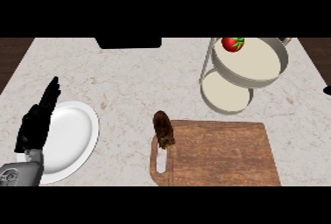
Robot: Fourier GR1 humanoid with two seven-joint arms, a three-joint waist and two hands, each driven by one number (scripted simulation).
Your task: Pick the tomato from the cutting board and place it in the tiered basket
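Marbled counter fills the head view, dark strip of something black at the far edge. Tomato is already sitting in the upper tier of the tiered basket, far right of the counter, against that tier's far-left wall; lower tier shows bare beneath it. Cutting board lies near-centre-right and carries no tomato; only a brown oblong thing I can't identify rests on its left edge by the handle, long axis running away from me. My left hand is at the left edge, over the rim of the white plate, fingers straight and pointing up-view, holding nothing, resting. Key relation: tomato lies well apart from that hand, diagonally far and right, with board and basket both on the right side, so the right arm would be the nearer one. Right hand: only a small dark sliver at the right edge, which may be part of it; can't tell its state. Judgement: placement looks done, what's left is retreat.
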